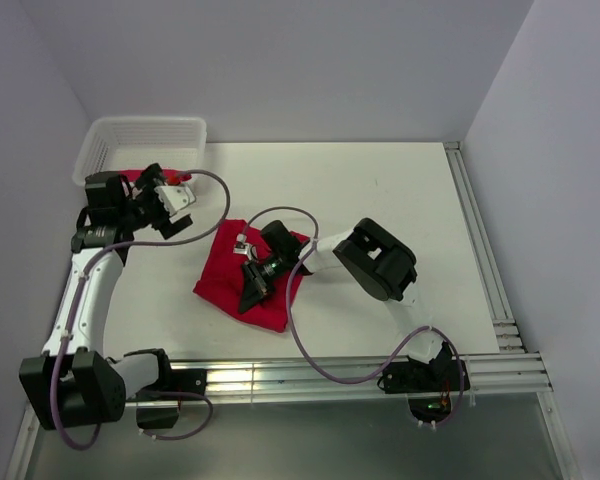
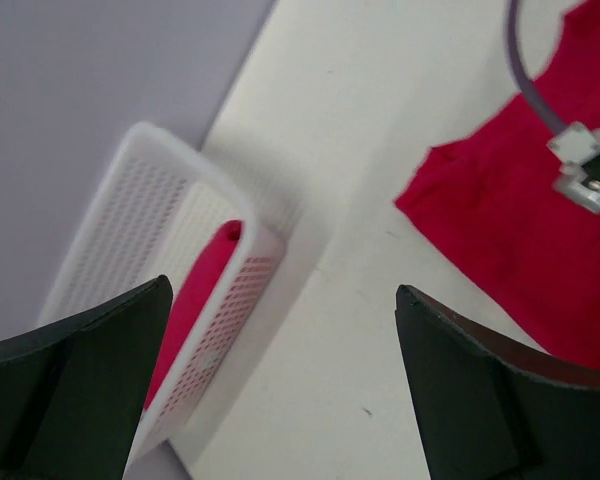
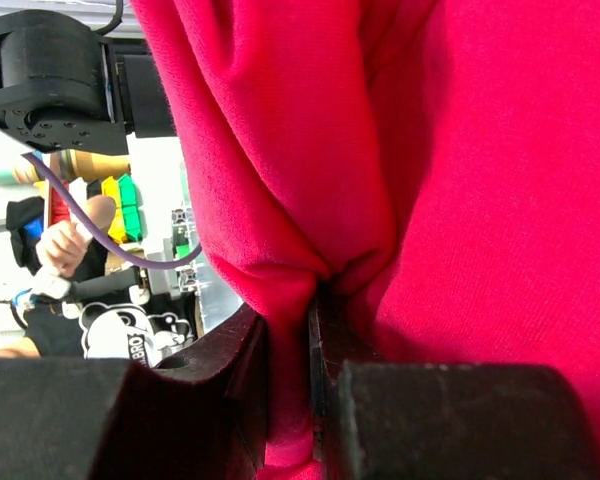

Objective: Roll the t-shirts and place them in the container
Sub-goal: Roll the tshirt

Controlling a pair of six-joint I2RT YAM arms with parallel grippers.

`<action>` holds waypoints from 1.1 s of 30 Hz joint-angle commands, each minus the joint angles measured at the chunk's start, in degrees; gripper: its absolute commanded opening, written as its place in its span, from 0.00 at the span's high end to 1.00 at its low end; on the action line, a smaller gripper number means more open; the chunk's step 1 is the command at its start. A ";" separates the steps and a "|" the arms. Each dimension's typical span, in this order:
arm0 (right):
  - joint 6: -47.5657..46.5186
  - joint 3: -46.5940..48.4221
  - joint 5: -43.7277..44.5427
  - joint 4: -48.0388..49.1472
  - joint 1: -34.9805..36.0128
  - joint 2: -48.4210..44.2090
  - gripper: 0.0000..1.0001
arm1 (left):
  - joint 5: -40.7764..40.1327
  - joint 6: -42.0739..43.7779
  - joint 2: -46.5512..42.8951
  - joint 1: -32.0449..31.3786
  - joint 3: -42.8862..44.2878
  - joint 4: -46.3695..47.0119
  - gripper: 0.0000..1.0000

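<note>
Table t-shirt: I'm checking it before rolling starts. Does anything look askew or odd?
Yes. The t-shirt lies folded fairly flat and turned diagonally on the table, with a fold pinched in the right tool. The other t-shirt sits in the basket. Nothing looks damaged.

Only one scrap reads — perhaps "BRO" — in the white print on a person's black shirt point(image 3: 132, 333).
</note>
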 commanded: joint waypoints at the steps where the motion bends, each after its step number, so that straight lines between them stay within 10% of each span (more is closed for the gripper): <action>1: -3.26 0.14 3.38 -7.08 -0.18 0.49 1.00 | -6.86 -14.00 -6.41 0.43 -0.38 11.03 0.01; 8: -5.90 -0.64 4.35 -9.64 -0.09 -1.70 1.00 | -21.46 -32.92 -11.96 0.52 3.30 16.34 0.00; 13: -7.66 -1.79 5.41 -11.76 0.00 -3.12 1.00 | -12.33 -15.71 -13.19 0.52 2.70 1.21 0.01; 19: -6.70 -3.11 5.15 -10.61 -0.09 -3.12 1.00 | -13.75 -10.80 -26.00 -0.27 -16.27 21.49 0.01; 26: -6.35 -1.70 4.97 -10.61 -0.09 -2.06 1.00 | -6.09 -12.80 -25.07 -0.27 -11.65 7.76 0.00; 33: -2.58 -0.91 2.08 -6.50 -0.18 -0.48 1.00 | 5.07 4.85 -27.35 -1.23 -20.77 -2.81 0.05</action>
